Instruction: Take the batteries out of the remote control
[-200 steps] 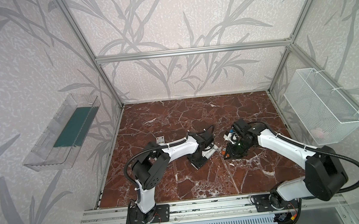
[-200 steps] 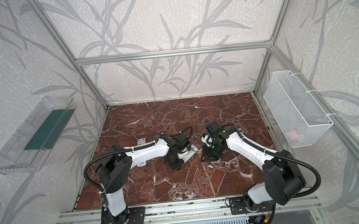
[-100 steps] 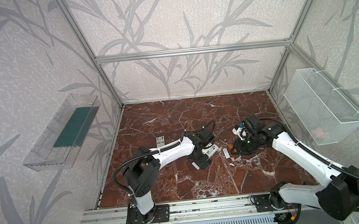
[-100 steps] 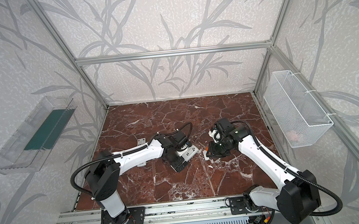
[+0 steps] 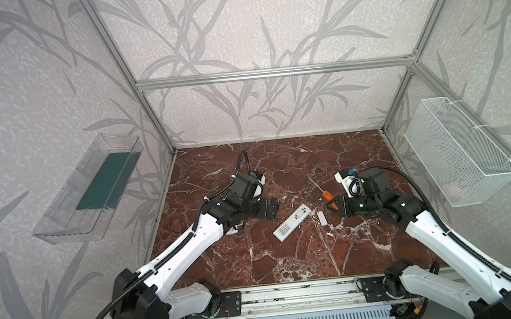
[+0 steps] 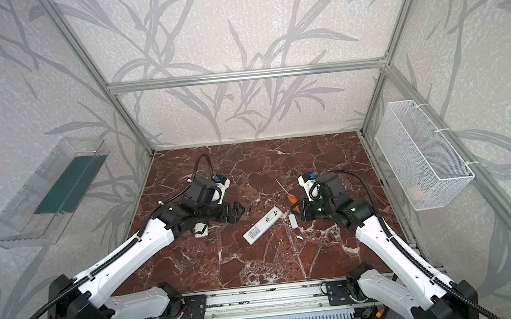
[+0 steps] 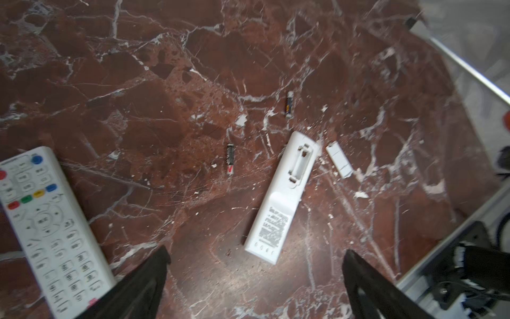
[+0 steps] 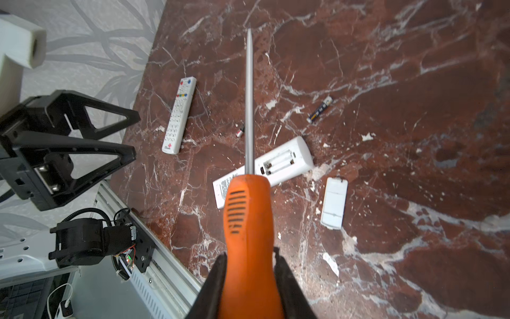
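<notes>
batteries point(image 7: 230, 162) being found loose on surface point(image 7: 138, 82), outside open remote point(image 7: 278, 198): one between remote and left claw point(image 8: 133, 135), one past compartment end. left claw being held spread wide, empty, nearer; right claw point(image 8: 249, 265) being clamped round screwdriver point(image 8: 245, 221).

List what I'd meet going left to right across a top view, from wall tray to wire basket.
Clear wall tray, button remote, left gripper, opened remote, white cover, wire basket. Batteries and screwdriver overlap others, so left out.
</notes>
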Tool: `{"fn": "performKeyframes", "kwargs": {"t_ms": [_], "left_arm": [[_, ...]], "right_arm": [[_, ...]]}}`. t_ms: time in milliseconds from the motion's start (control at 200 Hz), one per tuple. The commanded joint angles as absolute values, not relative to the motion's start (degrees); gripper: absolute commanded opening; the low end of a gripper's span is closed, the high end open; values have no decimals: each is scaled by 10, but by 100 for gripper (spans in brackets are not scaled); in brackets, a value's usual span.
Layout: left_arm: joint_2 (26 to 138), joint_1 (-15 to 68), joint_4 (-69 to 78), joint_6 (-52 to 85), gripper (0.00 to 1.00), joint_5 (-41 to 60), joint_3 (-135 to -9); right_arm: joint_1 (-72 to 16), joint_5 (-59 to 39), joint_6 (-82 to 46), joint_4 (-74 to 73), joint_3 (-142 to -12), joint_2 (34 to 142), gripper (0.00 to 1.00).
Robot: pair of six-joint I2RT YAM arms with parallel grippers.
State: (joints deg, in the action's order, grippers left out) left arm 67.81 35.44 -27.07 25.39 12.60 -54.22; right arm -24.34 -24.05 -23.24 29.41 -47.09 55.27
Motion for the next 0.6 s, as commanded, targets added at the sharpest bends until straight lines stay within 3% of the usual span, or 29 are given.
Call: {"fn": "performKeyframes", "kwargs": {"t_ms": [0, 195, 295, 595], "left_arm": [[637, 351, -86, 426, 99, 230, -487], [600, 354, 187, 631, 99, 213, -371], [628, 362, 313, 708, 93, 218, -339], [714, 398, 438, 762, 78, 204, -375]], "right_arm": [[-257, -244, -224, 201, -465, 533, 0], [-287, -205, -234, 170, -466, 526, 0], [-305, -202, -242, 157, -473, 540, 0], [-365, -193, -248, 133, -495, 566, 0]]}}
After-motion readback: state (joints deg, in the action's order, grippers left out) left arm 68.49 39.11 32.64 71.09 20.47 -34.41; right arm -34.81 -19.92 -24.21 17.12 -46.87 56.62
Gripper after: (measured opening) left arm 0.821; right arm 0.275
